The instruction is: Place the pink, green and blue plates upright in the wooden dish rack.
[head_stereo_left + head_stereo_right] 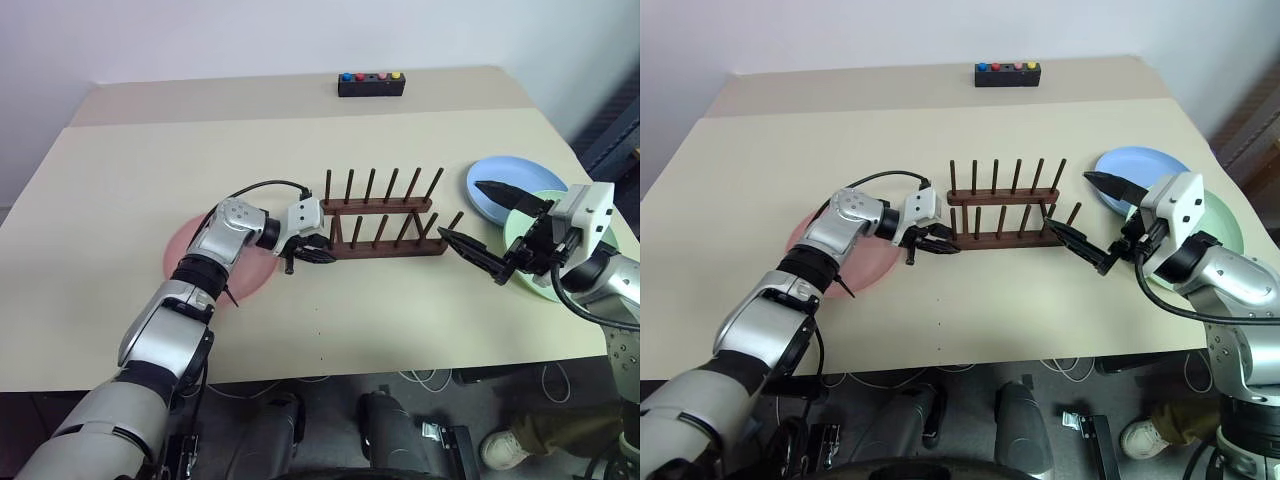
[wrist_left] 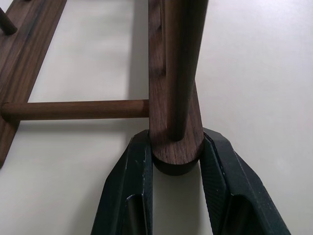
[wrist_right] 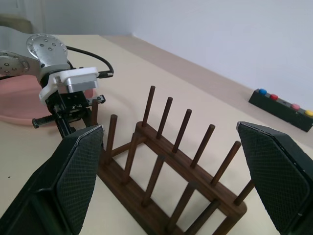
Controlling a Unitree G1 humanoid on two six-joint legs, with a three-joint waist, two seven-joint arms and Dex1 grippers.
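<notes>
The wooden dish rack stands empty at the table's middle, pegs upright. My left gripper is shut on the left end of its near rail; the left wrist view shows a finger pressed against each side of the rail end. The pink plate lies flat under my left forearm. My right gripper hangs open just off the rack's right end, nothing between its fingers. The blue plate lies flat behind it, overlapping the green plate, which my right hand partly hides.
A black box with coloured buttons sits at the far edge of the table. The table's right edge runs close to the blue and green plates.
</notes>
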